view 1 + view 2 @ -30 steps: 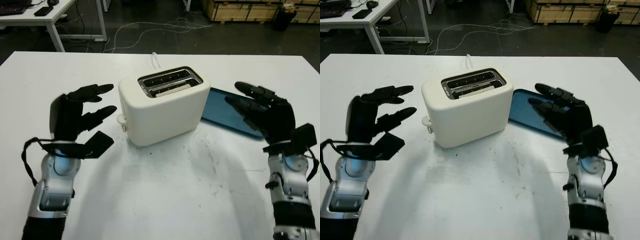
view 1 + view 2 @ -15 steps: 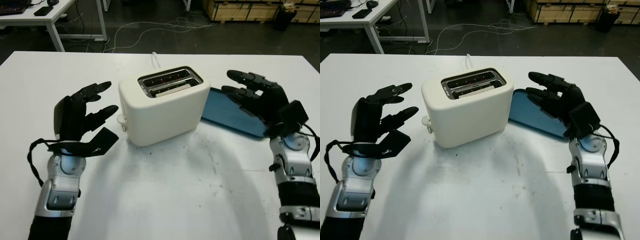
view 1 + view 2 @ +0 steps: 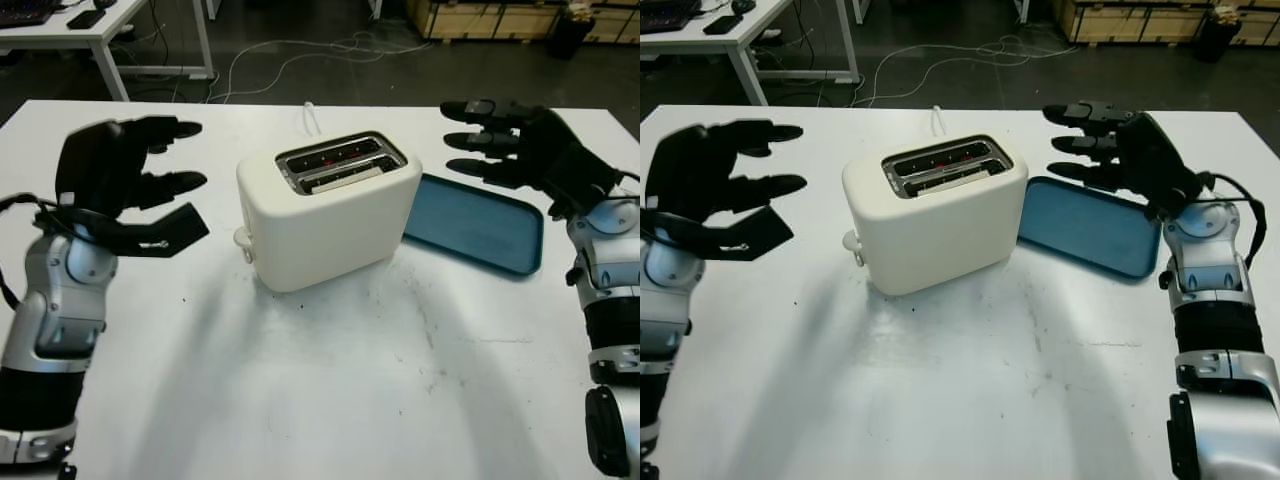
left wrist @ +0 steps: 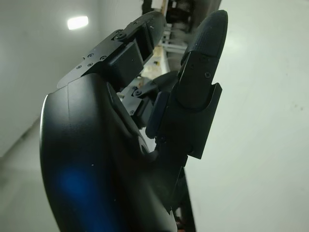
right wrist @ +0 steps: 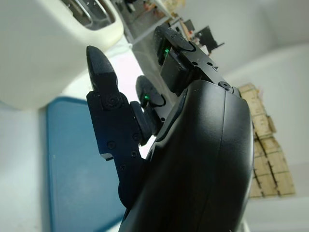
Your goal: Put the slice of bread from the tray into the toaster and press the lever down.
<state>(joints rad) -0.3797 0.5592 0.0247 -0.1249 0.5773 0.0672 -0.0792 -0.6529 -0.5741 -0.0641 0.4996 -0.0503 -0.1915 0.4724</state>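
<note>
Both open: left hand (image 3: 120, 185), right hand (image 3: 520, 150) flank toaster (image 3: 330, 210); bread (image 3: 340, 177) barely visible inside.

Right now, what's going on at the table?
The bread slice already sits in the toaster, whose slots glow red inside. The blue tray beside it holds nothing. Both hands are raised and open: the left hand on the toaster's lever side, the right hand above the tray's far edge. Neither touches anything.

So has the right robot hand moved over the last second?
Yes. The right robot hand has gone up and away from the robot, from over the blue tray's near edge to above its far edge, beside the toaster.
</note>
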